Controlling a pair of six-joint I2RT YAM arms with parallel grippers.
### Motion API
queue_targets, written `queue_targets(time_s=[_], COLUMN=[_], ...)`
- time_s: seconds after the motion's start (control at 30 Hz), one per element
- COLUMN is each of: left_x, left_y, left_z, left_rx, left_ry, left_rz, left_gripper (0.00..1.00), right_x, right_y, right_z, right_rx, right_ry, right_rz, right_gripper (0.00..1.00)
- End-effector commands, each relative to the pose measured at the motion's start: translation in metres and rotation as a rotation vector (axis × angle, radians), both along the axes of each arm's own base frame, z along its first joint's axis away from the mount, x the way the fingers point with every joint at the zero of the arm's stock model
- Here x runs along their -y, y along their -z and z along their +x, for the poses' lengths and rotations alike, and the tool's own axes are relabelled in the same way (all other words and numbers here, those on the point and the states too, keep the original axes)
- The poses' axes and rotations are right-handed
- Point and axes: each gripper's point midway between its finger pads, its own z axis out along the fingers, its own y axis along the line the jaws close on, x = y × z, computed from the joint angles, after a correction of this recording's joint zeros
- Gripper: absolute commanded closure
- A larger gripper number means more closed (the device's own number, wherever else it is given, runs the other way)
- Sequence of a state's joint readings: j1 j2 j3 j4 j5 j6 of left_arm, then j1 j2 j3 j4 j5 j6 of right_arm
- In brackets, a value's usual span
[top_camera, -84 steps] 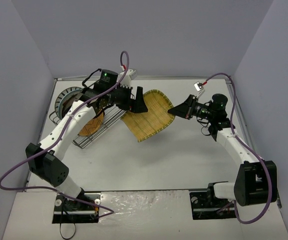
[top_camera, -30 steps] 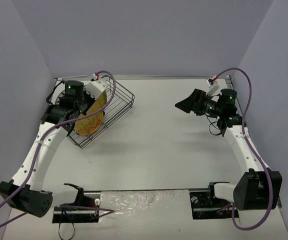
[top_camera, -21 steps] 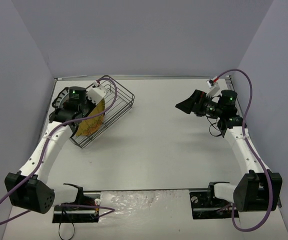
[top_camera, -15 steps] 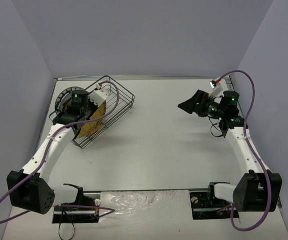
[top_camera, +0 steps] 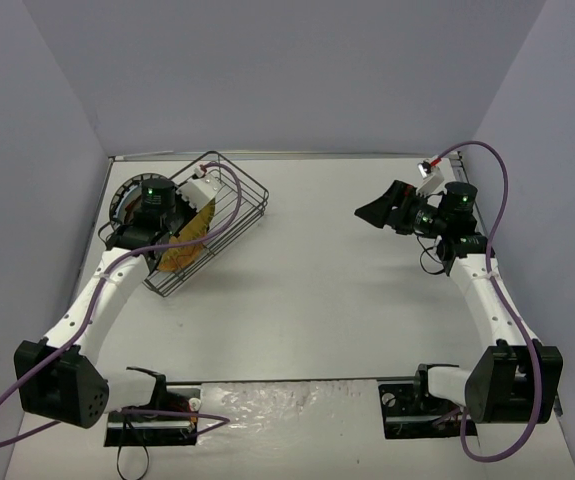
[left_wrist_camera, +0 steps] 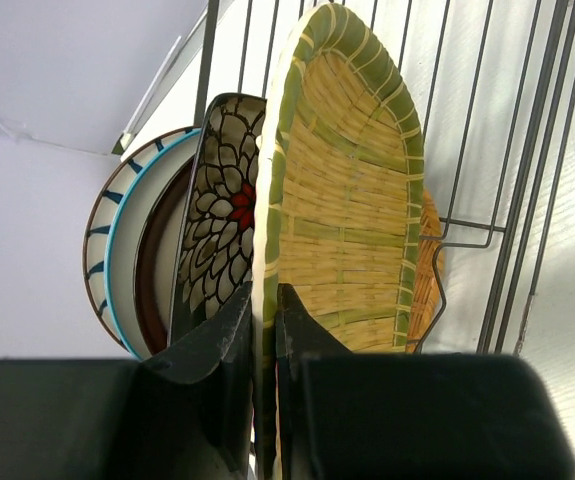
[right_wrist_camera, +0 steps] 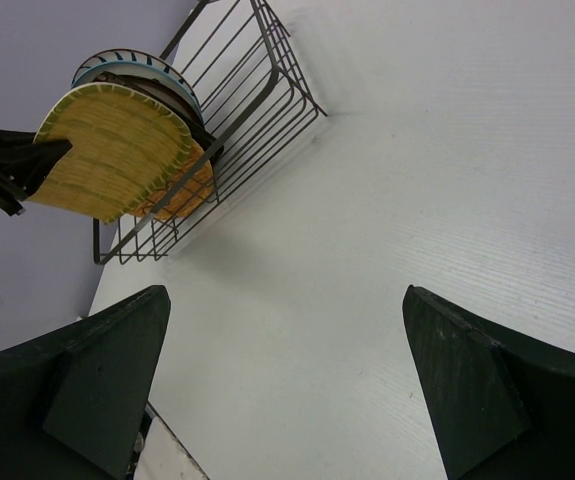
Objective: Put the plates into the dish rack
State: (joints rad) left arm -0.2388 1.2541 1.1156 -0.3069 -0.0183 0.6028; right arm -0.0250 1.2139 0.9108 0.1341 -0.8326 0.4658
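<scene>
- White tabletop (top_camera: 317, 300) is carrying the dish rack (top_camera: 250, 196) at its far left
- I'm seeing the left gripper (left_wrist_camera: 264, 302) clenching the rim of the woven plate (left_wrist_camera: 352, 200), which is standing on edge in the rack beside the other plates (left_wrist_camera: 222, 220)
- Right gripper (top_camera: 377, 212) is hovering with jaws released, well apart
- I'm judging this as seating what looks like the final plate; next I'm needing to let go and back out straight

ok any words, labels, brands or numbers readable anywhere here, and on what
No readable text in any view.
The woven plate, petal-patterned plate and striped plate: patterns only, no writing.
The white block on the left wrist: any marking is too small to read.
</scene>
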Motion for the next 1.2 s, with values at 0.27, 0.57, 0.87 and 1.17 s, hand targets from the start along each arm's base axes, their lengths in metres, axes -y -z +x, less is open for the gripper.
queue_targets(time_s=[0.27,0.57,0.87,1.17], left_x=[0.003,0.001,0.003,0.004], left_y=[-0.034,-0.008,0.001,-0.036], left_z=[0.018,0.010,0.004,-0.005], left_rx=[0.176,0.146,0.117,0.181], left_ry=[0.070,0.059,0.040,0.004], left_rz=[-0.026,-0.074,-0.141,-0.231], left_gripper=[1.00,1.00,0.63,0.23], right_x=[0.000,0.000,0.001,0.012], right_y=[-0.013,-0.011,-0.017,-0.031], right_z=[0.007,0.005,0.005,0.010], right_rx=[0.069,0.066,0.081,0.115], right_ry=[-0.010,-0.010,-0.004,0.032], right_rz=[-0.006,-0.007,-0.008,-0.035], right_gripper=[0.00,0.00,0.00,0.00])
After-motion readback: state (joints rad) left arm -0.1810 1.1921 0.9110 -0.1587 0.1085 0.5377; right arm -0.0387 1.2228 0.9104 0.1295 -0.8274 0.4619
